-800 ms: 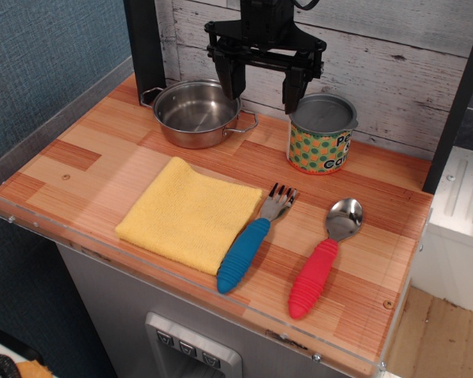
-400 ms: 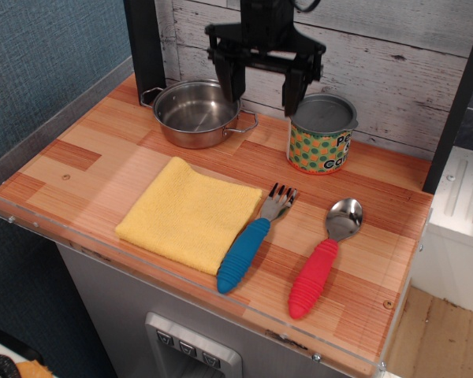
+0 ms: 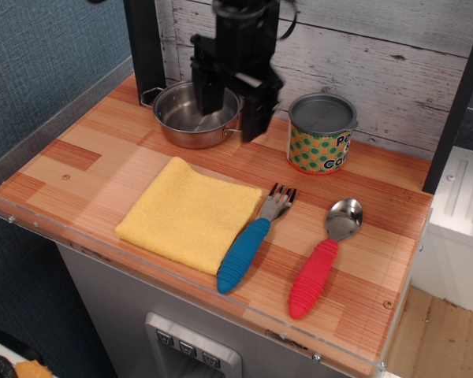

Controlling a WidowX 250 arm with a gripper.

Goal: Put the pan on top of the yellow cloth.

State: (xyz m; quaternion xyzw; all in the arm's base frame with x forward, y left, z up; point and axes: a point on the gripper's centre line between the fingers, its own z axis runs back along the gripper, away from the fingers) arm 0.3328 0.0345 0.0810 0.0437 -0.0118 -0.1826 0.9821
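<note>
Gripper is low over the right side of the pan, jaws spread apart, nothing held. One finger is above the bowl of the pan, the other sits outside, over or just past the right rim, hiding the right loop handle. Can't tell if either finger actually touches the metal.

Pan sits on the table at the back left, near the black post and the whitewashed plank wall. Left wire handle shows beside the post. Pan is upright; what shows of the inside looks empty.

Yellow cloth lies flat toward the front of the table, turned a bit diagonal, apart from the pan with bare wood between them. Nothing on top of it.

Fork with blue handle lies just right of the cloth, handle touching or nearly touching the cloth's right edge, tines pointing to the back. Spoon with red handle lies right of the fork, roughly parallel, bowl toward the back.

Tin can with green-orange dotted label stands at the back, right of the gripper, lid on, apart from the pan.
</note>
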